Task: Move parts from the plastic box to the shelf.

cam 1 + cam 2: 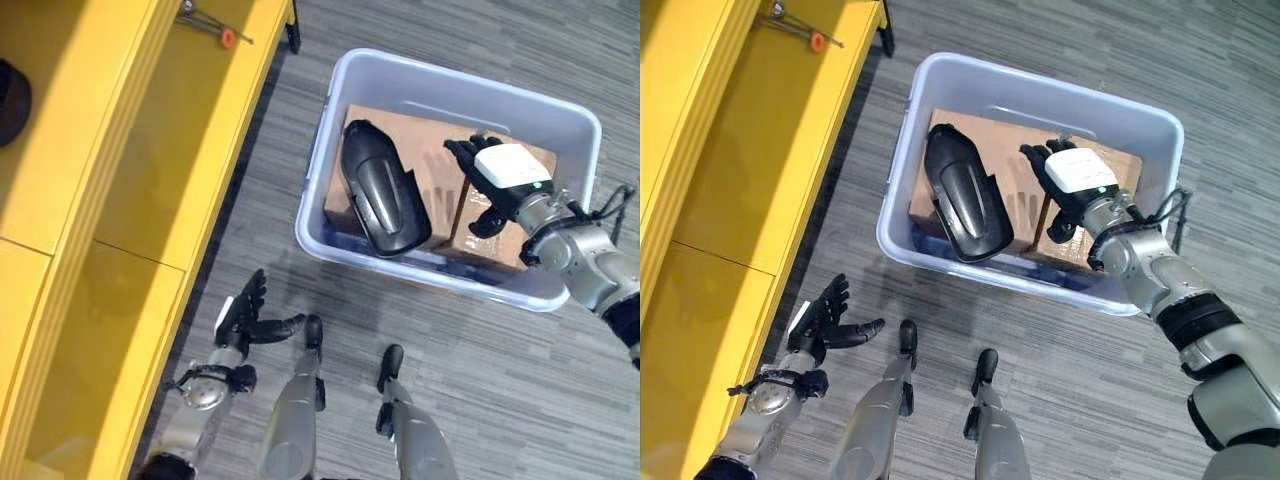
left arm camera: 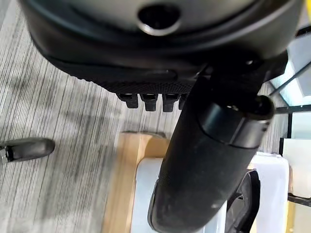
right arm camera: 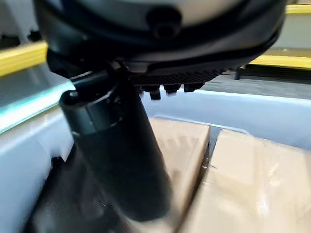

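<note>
A pale blue plastic box [image 1: 330, 130] stands on the grey floor and holds a black moulded part [image 1: 383, 195] lying on two brown cardboard boxes [image 1: 440, 140]. My right hand [image 1: 497, 178] hovers inside the box over the cardboard, to the right of the black part, with its fingers straight and holding nothing. My left hand [image 1: 243, 310] hangs low beside the yellow shelf [image 1: 130, 200], open and holding nothing. In the right wrist view the cardboard boxes [image 3: 243, 179] and the box wall [image 3: 252, 109] lie past the fingers.
On the yellow shelf's lower level lies a thin metal tool with a red tip [image 1: 222, 34], and on its upper level a dark round object [image 1: 12, 100] at the far left. A black shelf leg [image 1: 292, 38] stands near the plastic box.
</note>
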Controlling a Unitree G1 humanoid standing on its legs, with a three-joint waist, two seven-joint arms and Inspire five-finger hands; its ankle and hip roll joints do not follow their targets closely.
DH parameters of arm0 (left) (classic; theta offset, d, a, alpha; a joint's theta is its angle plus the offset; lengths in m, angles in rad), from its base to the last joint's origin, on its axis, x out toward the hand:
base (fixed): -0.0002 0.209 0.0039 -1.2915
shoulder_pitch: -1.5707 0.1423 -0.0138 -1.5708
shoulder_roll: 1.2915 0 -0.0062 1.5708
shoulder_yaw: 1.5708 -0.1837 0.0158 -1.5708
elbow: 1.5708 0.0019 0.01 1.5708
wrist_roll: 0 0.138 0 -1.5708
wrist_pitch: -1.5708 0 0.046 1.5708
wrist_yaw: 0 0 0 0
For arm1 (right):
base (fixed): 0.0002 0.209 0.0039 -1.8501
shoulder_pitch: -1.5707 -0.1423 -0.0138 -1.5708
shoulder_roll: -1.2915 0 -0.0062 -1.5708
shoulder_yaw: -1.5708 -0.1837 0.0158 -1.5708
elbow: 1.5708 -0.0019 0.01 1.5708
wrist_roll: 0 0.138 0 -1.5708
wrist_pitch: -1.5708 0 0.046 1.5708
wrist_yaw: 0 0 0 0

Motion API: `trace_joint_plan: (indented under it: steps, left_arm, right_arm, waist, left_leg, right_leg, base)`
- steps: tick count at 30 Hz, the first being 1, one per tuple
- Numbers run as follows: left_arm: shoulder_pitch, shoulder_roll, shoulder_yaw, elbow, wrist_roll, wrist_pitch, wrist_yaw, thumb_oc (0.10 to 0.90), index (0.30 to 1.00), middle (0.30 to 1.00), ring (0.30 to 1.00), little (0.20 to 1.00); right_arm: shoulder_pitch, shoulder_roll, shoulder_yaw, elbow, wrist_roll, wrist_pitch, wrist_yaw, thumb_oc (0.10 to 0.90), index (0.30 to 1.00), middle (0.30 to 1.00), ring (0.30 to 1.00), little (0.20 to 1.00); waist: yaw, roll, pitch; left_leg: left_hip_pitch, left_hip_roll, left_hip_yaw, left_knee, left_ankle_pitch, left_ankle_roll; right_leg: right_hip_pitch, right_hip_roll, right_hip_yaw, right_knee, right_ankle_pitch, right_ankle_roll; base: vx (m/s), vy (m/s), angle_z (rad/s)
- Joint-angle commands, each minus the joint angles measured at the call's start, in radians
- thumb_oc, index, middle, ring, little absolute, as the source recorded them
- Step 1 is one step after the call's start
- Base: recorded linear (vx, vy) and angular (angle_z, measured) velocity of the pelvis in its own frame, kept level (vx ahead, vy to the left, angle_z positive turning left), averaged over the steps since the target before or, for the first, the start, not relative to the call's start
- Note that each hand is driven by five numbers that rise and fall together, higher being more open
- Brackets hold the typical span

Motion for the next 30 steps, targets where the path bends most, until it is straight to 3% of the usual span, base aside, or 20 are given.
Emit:
trace_joint_plan:
  steps: [1,8,12,17,30]
  left_arm:
    - [0.007,0.043,0.004,-0.089,-0.026,-0.097,-0.011,0.900,1.000,1.000,1.000,1.000]
    - [-0.020,0.053,-0.006,-0.085,-0.019,-0.100,0.010,0.900,1.000,1.000,1.000,1.000]
    - [-0.032,0.047,-0.006,-0.086,-0.017,-0.099,0.021,0.900,1.000,1.000,1.000,1.000]
    - [-0.049,0.038,-0.010,-0.074,-0.017,-0.097,0.039,0.900,1.000,1.000,1.000,1.000]
    - [-0.071,0.030,-0.012,-0.069,-0.011,-0.097,0.065,0.900,1.000,1.000,1.000,1.000]
  right_arm:
    - [-0.135,-0.072,0.001,-0.025,-0.094,0.006,-0.036,0.900,1.000,1.000,1.000,1.000]
    - [-0.316,-0.128,0.202,0.038,-0.282,0.032,-0.055,0.900,1.000,1.000,1.000,1.000]
    - [-0.373,-0.147,0.245,0.012,-0.347,0.049,-0.067,0.900,1.000,1.000,1.000,1.000]
    - [-0.351,-0.127,0.179,0.005,-0.350,0.081,-0.099,0.900,1.000,1.000,1.000,1.000]
    - [-0.350,-0.117,0.197,-0.034,-0.422,0.092,-0.095,0.900,1.000,1.000,1.000,1.000]
  waist:
    - [0.002,-0.019,-0.062]
    - [0.016,-0.006,-0.043]
    - [0.019,-0.005,-0.039]
    - [0.024,-0.001,-0.031]
    - [0.037,0.000,-0.014]
  left_leg:
    - [-0.012,0.098,0.001,0.005,0.046,-0.100]
    - [-0.041,0.092,-0.014,-0.025,0.063,-0.104]
    - [-0.060,0.088,-0.022,-0.020,0.061,-0.102]
    - [-0.075,0.083,-0.028,-0.013,0.055,-0.101]
    - [-0.095,0.075,-0.045,-0.016,0.056,-0.099]
  right_leg:
    - [-0.032,-0.093,0.002,0.083,0.033,0.049]
    - [-0.070,-0.098,-0.011,0.102,0.026,0.052]
    - [-0.079,-0.100,-0.020,0.107,0.022,0.052]
    - [-0.087,-0.100,-0.027,0.111,0.019,0.051]
    - [-0.092,-0.102,-0.044,0.113,0.011,0.048]
  base:
    - [-0.02,-0.027,0.08]
    - [0.01,-0.019,0.10]
    - [0.01,-0.020,0.02]
    - [0.01,-0.013,0.07]
    - [0.01,-0.008,0.05]
